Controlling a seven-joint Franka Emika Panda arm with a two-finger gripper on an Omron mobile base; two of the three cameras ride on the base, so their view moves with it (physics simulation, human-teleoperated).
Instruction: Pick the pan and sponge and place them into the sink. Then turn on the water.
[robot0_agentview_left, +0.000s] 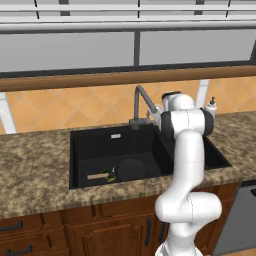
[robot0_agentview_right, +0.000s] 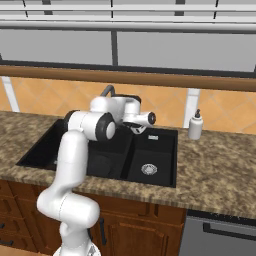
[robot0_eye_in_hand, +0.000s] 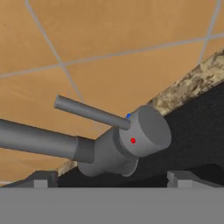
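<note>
Claw (robot0_eye_in_hand: 111, 177) with jaws spread wide hovers just before the grey faucet (robot0_eye_in_hand: 127, 142) and its thin lever (robot0_eye_in_hand: 89, 113) behind the sink (robot0_agentview_left: 80, 137), where pan (robot0_agentview_left: 131, 169) and sponge (robot0_agentview_left: 108, 176) already lie; nudge the lever gently sideways.

Both base views look forward and down at the sink (robot0_agentview_left: 90, 145) from behind, left and right. The hand view sits close to the faucet (robot0_eye_in_hand: 118, 146).
</note>
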